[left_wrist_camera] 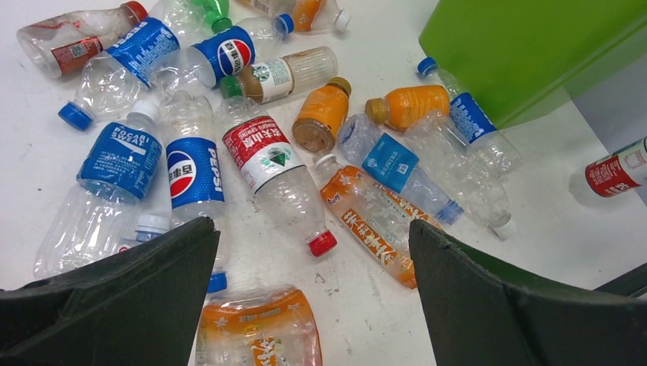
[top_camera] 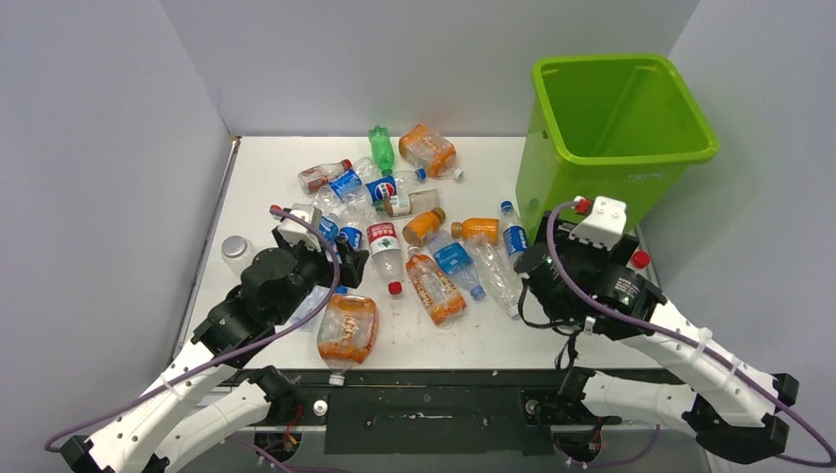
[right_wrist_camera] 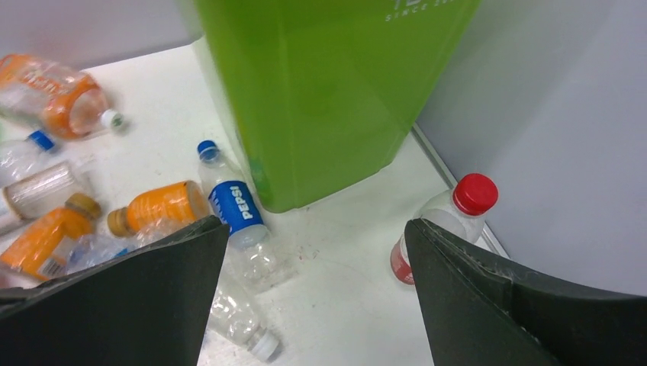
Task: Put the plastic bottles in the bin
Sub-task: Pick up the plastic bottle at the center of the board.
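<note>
Several crushed plastic bottles (top_camera: 414, 227) lie in a pile mid-table. The lime-green bin (top_camera: 621, 128) stands upright at the far right and looks empty. My left gripper (top_camera: 340, 261) is open and empty over the pile's left side. In the left wrist view my left gripper (left_wrist_camera: 311, 229) has a red-capped bottle (left_wrist_camera: 271, 164) and a flattened orange bottle (left_wrist_camera: 259, 328) between its fingers. My right gripper (top_camera: 567, 241) is open and empty just in front of the bin (right_wrist_camera: 328, 91). In the right wrist view my right gripper (right_wrist_camera: 317, 225) has a Pepsi bottle (right_wrist_camera: 233, 202) to its left and a red-capped bottle (right_wrist_camera: 458, 210) to its right.
Grey walls close in the table on the left, back and right. The red-capped bottle (top_camera: 639, 259) stands near the right wall. A lone clear bottle (top_camera: 235, 248) stands by the table's left edge. The flattened orange bottle (top_camera: 347, 328) lies near the front edge.
</note>
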`<state>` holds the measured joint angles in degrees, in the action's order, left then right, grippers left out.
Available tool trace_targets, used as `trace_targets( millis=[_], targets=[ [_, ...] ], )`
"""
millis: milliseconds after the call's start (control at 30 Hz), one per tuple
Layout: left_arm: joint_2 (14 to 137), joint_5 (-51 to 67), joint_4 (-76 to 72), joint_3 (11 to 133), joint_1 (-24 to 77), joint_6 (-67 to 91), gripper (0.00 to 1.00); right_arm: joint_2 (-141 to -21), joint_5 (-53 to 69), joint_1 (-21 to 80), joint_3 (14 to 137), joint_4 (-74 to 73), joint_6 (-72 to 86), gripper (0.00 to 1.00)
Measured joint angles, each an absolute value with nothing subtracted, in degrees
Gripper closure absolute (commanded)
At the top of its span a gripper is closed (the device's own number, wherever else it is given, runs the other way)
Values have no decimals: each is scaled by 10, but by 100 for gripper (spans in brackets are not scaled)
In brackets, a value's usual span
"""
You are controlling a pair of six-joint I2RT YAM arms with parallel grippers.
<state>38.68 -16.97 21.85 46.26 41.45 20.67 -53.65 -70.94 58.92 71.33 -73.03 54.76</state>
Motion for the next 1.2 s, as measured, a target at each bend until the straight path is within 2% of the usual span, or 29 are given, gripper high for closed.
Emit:
trace_targets(
  millis=[133, 233, 300, 533, 767, 1200],
  targets=[
    [386, -163, 218, 462, 415, 206, 4, -539, -593, 443, 710, -594, 400, 10],
    [380, -161, 218, 462, 414, 205, 4, -545, -492, 267, 712, -539, 329, 10],
    [377, -160, 218, 462, 414, 205, 4, -547, -453, 220, 712, -522, 297, 10],
    [373, -156, 218, 462, 414, 205, 4, -488, -415, 214, 675, -498, 262, 10],
    [376, -148, 217, 462, 414, 205, 4, -429, -462, 213, 616, -503, 303, 10],
    [396, -147, 219, 463, 414, 206, 4, -417, -567, 213, 564, -502, 401, 10]
  ],
)
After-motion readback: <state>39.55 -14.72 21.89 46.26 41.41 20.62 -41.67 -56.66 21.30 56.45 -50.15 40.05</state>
